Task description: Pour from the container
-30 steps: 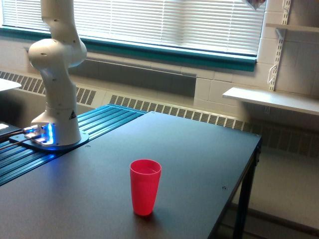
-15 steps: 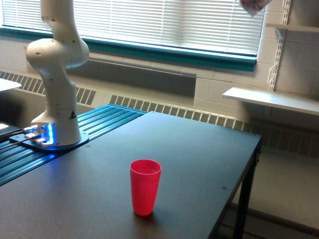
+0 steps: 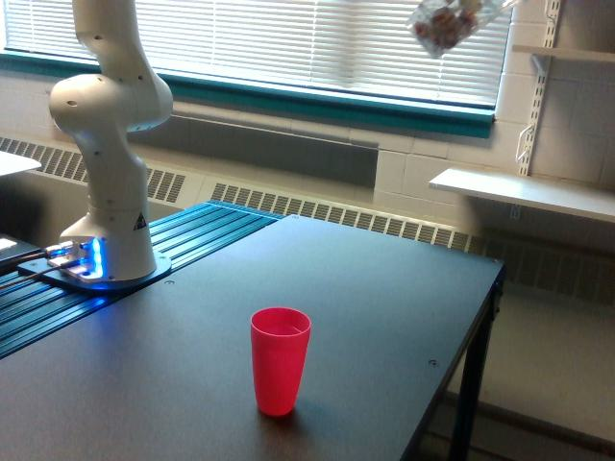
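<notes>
Container: the clear bulbous glass container (image 3: pixel 444 25) hangs at the top edge of the exterior view, right of centre, in front of the window blinds (image 3: pixel 317 38). Brownish contents show inside it.
Position relative to cup: well above the red cup (image 3: pixel 280 360) and off to the exterior view's right and farther back. Not over the cup.
Cup: upright on the dark worktop (image 3: pixel 384 288), near the front, nothing touching it. Whether it holds anything cannot be told.
End effector: out of frame above the top edge. Whether it is apart, together or clamped on the container cannot be told.
Arm: only the white base and lower links (image 3: pixel 108 144) show, at the far left on the blue ribbed mat (image 3: pixel 192 240).
Step in hand (judged): carrying the container toward the cup before tipping.
Handling advice: bring the mouth directly above the cup opening and lower it close to the rim before tilting. Tilt slowly, since loose contents may shift and drop in a rush. The light cup could tip if struck.
Hidden or unclear: the container's upper part and mouth are cut off. Its tilt is uncertain. The contents are blurred against the blinds.
</notes>
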Motion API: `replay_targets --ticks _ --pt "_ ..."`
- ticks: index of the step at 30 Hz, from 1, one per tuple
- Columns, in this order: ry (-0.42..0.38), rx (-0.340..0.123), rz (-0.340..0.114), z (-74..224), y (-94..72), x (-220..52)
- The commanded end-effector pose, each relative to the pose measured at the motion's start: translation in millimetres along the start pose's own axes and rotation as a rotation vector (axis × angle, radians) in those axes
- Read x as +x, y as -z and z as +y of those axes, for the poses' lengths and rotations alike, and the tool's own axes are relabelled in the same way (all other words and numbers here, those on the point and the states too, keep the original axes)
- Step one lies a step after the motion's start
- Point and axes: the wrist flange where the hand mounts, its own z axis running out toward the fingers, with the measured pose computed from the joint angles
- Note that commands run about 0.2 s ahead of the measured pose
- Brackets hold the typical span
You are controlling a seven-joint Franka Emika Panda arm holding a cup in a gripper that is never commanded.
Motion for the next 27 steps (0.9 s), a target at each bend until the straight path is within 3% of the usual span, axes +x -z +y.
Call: replay_targets --ticks 1,10,13,27 --pt "-0.113 -0.045 -0.028 19.4 -2.8 -9.6" --pt "-0.173 -0.129 -0.080 42.6 -14.9 -32.7" --pt "-0.171 -0.184 -0.093 55.2 -20.4 -42.6" --pt "-0.342 -0.309 -0.146 116.3 -30.6 -64.0"
